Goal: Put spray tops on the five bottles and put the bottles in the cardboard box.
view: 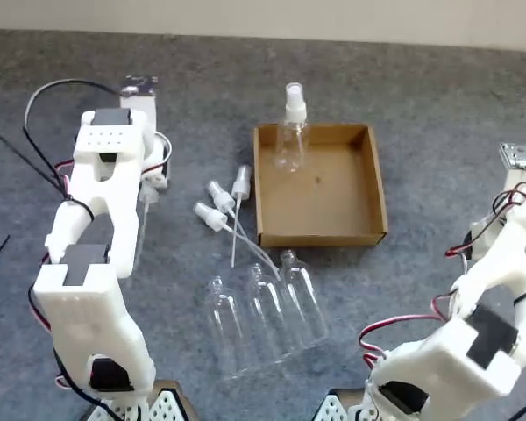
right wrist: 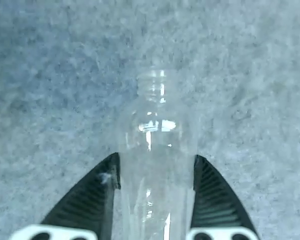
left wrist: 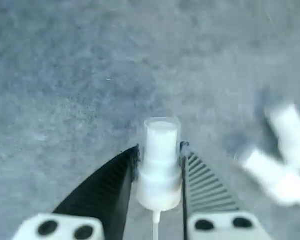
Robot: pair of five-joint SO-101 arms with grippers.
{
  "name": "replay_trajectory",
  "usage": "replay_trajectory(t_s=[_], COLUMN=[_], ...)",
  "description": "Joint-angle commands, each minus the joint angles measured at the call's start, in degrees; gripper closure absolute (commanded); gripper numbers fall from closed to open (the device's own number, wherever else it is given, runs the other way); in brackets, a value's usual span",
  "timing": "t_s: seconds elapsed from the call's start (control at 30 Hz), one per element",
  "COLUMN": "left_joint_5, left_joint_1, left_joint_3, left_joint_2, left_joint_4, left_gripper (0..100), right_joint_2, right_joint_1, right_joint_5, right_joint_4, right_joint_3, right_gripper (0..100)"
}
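Observation:
In the left wrist view my left gripper (left wrist: 160,150) is shut on a white spray top (left wrist: 161,165), which it holds a little above the grey carpet. In the high view that gripper (view: 147,189) is left of the cardboard box (view: 323,237), and the top's thin tube (view: 143,230) hangs down from it. My right gripper (right wrist: 156,162) is part open around the body of a clear, uncapped bottle (right wrist: 157,130). One bottle with a spray top (view: 291,132) stands in the box's far left corner. Three clear bottles (view: 267,307) lie side by side in front of the box.
Three loose spray tops (view: 219,200) with long tubes lie between the left arm and the box; two of them (left wrist: 282,162) show blurred in the left wrist view. The right arm (view: 500,289) stands at the right edge, with red and black cables beside it.

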State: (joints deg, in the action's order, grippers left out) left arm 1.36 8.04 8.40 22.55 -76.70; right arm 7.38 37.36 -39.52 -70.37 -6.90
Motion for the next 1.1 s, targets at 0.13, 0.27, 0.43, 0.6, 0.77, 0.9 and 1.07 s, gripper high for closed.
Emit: replay_trajectory(t_s=[0.13,0.27,0.43,0.6,0.77,0.9,1.07], left_joint_5=[-12.0,-11.7,-11.5,-11.6,-11.6,-11.6,-11.6], left_joint_1=[-1.5,-3.1,-4.4,-5.1,-4.9,-4.9,-4.9], left_joint_3=[-2.9,-8.4,-15.9,-18.4,-18.4,-18.4,-18.1], left_joint_2=[-1.6,-1.6,-1.6,-2.2,-2.0,-1.8,-1.8], left_joint_4=[-5.7,-1.6,6.3,8.3,8.4,8.4,8.5], left_gripper=[99,99,99,99,99,99,99], right_joint_2=[10.6,13.5,14.1,15.2,19.8,23.1,24.2], right_joint_1=[-2.2,-4.7,-6.1,-7.8,-9.1,-8.7,-8.4], right_joint_5=[2.8,2.5,2.6,2.5,2.5,2.7,2.7], right_joint_4=[-2.2,-5.8,-9.6,-9.0,-8.4,-8.0,-8.2], right_joint_3=[13.8,18.9,20.6,20.6,20.8,24.7,29.3], right_gripper=[84.8,78.1,77.8,77.8,77.8,78.1,88.5])
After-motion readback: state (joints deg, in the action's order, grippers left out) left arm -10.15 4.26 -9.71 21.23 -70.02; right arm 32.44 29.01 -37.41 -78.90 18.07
